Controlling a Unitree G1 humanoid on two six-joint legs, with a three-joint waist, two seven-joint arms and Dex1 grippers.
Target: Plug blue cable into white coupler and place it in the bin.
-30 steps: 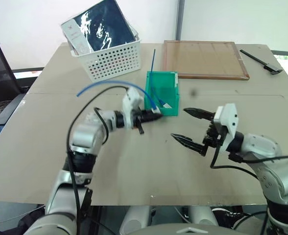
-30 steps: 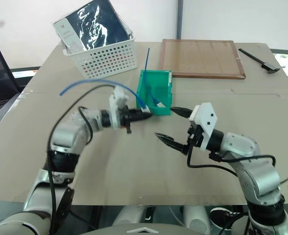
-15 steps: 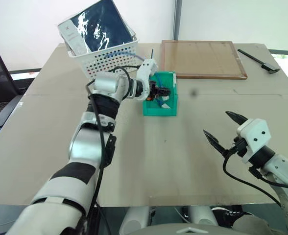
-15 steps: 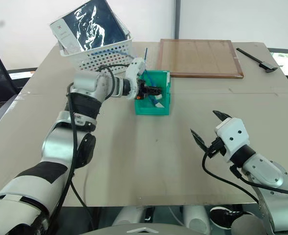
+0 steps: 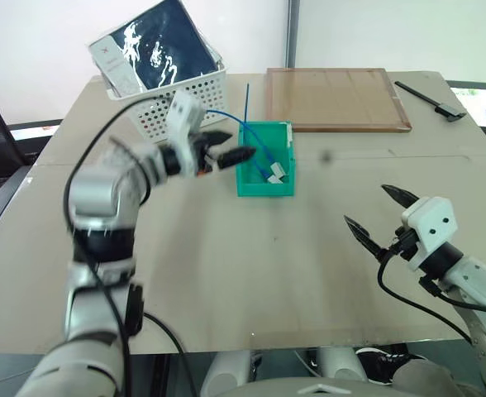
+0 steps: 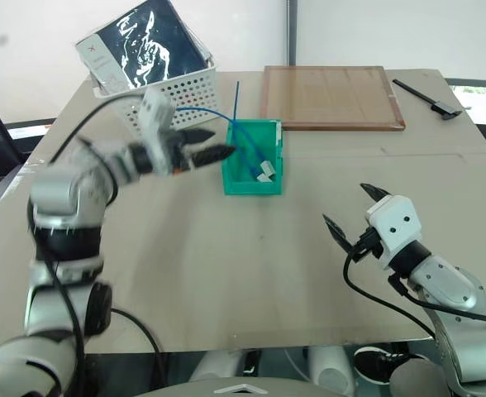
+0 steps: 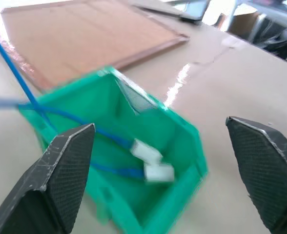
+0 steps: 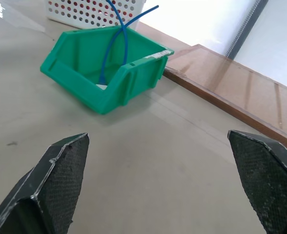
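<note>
Left tool (image 5: 231, 154) hangs just beside the bin's left wall, fingers spread wide, holding nothing. Right tool (image 5: 377, 222) sits near the desk's (image 5: 309, 273) right front edge, likewise wide open and empty.

One small bright green rectangular plastic bin (image 5: 264, 184) stands at mid-desk, toward the far edge. Inside lie two small white boxy plastic pieces (image 7: 152, 162), the white coupler among them; which one cannot be told. Thin blue cable (image 5: 255, 155) runs into the bin; a second straight blue cable (image 5: 247, 103) rises from it.

One white perforated basket (image 5: 173, 93) and one wooden framed board (image 5: 335, 99) occupy the far edge.
</note>
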